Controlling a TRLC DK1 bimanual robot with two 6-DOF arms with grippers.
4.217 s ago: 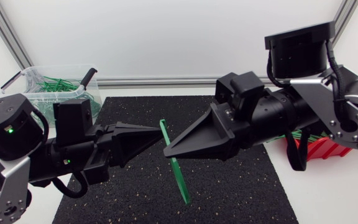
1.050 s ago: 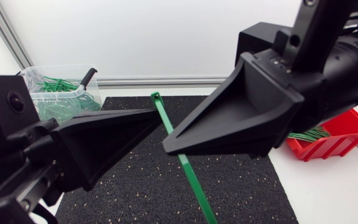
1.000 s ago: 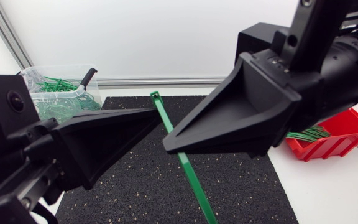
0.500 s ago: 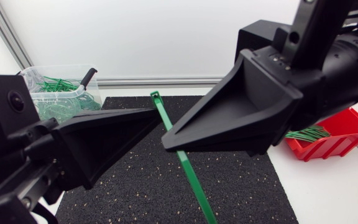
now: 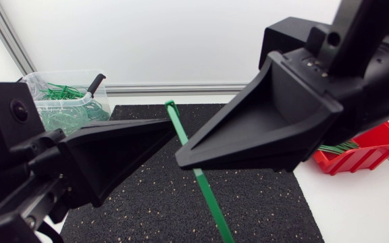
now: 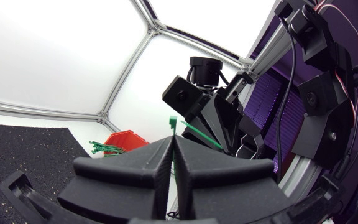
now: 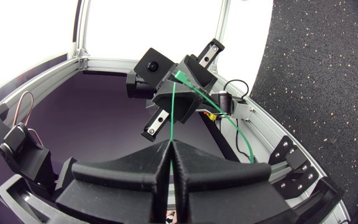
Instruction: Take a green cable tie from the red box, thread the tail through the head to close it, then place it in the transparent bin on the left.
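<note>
A green cable tie (image 5: 208, 196) bent into a loop hangs slanted high above the black mat (image 5: 147, 202), its head (image 5: 169, 105) uppermost. My left gripper (image 5: 173, 125) is shut on it just below the head. My right gripper (image 5: 179, 160) is shut on the strap a little lower, tip to tip with the left. In the left wrist view the tie (image 6: 173, 126) rises from between my shut fingers, with the right gripper (image 6: 219, 134) just ahead. In the right wrist view the strap (image 7: 173, 112) runs from my shut gripper (image 7: 170, 144) to the left gripper's tip (image 7: 180, 78).
The transparent bin (image 5: 39, 79) with several green ties stands at the back left beside the mat. The red box (image 5: 356, 160) with green ties (image 5: 335, 146) sits at the right, partly hidden behind my right arm. Both arms fill much of the head view.
Since the earliest frame both grippers have risen close to the head camera with the tie between them. Over the last second the right arm shifted only slightly; the tie barely moved.
</note>
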